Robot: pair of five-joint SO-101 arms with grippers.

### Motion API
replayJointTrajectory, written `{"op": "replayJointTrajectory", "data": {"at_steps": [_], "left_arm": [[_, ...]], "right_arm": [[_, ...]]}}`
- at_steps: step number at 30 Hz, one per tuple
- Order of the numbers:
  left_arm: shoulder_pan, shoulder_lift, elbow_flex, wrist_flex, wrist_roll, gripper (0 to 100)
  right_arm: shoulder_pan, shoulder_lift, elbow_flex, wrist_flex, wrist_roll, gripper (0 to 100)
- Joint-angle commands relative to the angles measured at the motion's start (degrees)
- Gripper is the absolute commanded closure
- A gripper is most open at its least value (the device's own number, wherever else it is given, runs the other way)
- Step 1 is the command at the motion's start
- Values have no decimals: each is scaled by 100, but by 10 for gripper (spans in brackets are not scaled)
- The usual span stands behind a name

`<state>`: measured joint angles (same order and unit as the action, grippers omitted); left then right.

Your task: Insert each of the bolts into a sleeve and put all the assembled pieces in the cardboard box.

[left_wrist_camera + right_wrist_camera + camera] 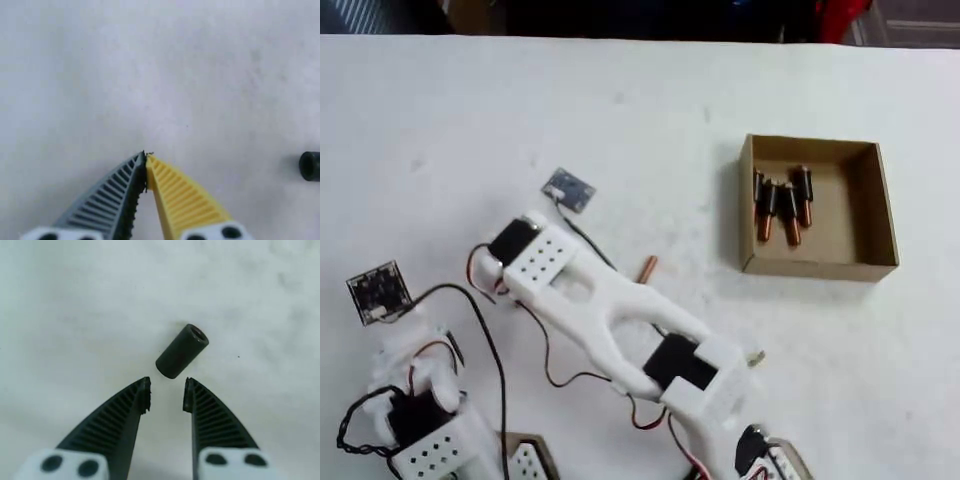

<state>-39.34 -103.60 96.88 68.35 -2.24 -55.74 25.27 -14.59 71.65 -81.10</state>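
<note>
Right gripper [166,392] fingertips sit closest to my lens, parted, with a bare gap between them and nothing held. Just beyond that gap, apart from both tips, the black sleeve [181,352] lies on its side on the worktop [60,300]. Its long axis runs slanted across my closing line, with the open bore at the end away from me. I judge the grasp turns on that slant: I would want the wrist turned until the fingers face the sleeve's sides.

My left gripper [145,161] is closed on nothing, tips touching. A dark round thing [310,165] is cut off at the frame edge, perhaps another sleeve.

From above, one copper bolt [647,268] lies loose, left of the cardboard box [820,268] and just beyond an arm [610,300]. Whatever lies under that arm is hidden. Several assembled pieces [782,205] rest in the box; I can't make out the exact count.
</note>
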Motion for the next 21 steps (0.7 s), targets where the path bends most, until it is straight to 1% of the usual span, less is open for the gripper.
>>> {"op": "replayJointTrajectory", "data": {"at_steps": [1, 16, 18, 21], "left_arm": [[-31, -48, -44, -141, 9, 980], [-31, -48, -35, -141, 0, 980], [-31, -48, -35, -141, 0, 980], [-31, -48, -35, -141, 0, 980]], "right_arm": [[-13, 40, -237, -180, -1257, 897], [171, 585, -237, -391, -1275, 897], [224, 655, -237, -418, -1442, 897], [242, 787, -237, -453, -1459, 897]]}}
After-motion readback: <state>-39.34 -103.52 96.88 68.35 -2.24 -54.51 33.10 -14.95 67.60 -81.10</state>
